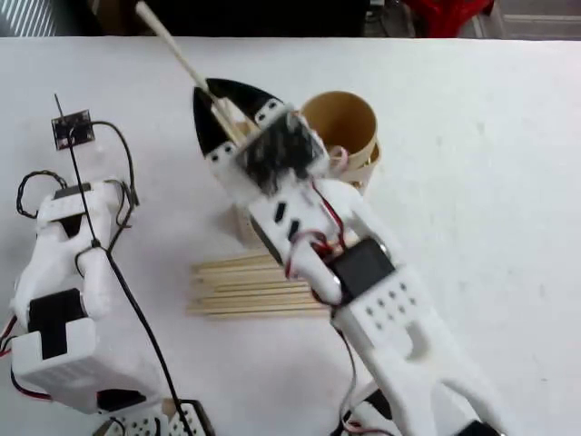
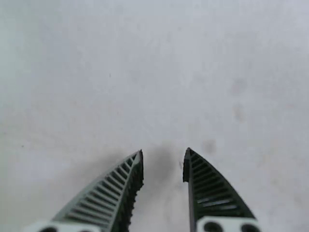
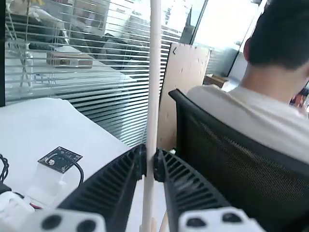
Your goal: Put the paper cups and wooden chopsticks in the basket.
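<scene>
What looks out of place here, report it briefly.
One wooden chopstick sticks up aslant, clamped in the right gripper. The other chopsticks lie loose in a pile on the table.

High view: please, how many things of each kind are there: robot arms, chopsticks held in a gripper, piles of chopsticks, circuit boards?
Robot arms: 2
Chopstick held in the right gripper: 1
Pile of chopsticks on the table: 1
Circuit boards: 2
Total: 6
</scene>
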`<state>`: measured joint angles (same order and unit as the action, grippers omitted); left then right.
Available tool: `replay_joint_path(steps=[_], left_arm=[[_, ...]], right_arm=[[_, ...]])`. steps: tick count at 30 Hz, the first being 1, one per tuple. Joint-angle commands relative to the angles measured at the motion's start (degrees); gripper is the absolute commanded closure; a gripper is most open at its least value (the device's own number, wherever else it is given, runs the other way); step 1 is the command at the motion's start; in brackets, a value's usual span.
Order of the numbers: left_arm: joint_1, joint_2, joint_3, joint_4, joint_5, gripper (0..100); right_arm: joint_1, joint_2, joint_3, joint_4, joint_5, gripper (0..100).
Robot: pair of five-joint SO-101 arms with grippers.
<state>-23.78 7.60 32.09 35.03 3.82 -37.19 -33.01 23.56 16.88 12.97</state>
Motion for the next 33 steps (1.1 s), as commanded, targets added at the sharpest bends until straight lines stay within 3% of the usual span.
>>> replay_joint_path(steps=[1, 7, 14, 21, 23, 28, 33], left_arm=[[0.7, -0.3, -1.4, -1.0, -0.8, 85], [0.7, -0.3, -1.5, -1.0, -0.8, 85], [0.7, -0.3, -1.4, -1.0, -0.8, 85], [0.7, -0.3, -1.4, -1.0, -0.8, 85], [0.7, -0.3, -1.4, -1.0, -0.8, 85], [0.7, -0.3, -1.4, -1.0, -0.8, 85], [0.7, -0.3, -1.4, -1.0, -0.8, 85]], right_arm=[[3.6, 2.3, -3.7, -1.9, -8.3, 98.1], [7.3, 2.0, -0.6, -1.4, -8.7, 97.4], [7.1, -2.6, 4.6, -0.7, -8.5, 84.3], [7.2, -9.6, 4.9, 19.1, -8.4, 91.1], [7.5, -12.6, 4.9, 29.4, -4.4, 93.5], [3.1, -17.3, 5.2, 48.9, 14.5, 93.2], [-2.3, -18.2, 12.7, 52.5, 19.6, 91.7]])
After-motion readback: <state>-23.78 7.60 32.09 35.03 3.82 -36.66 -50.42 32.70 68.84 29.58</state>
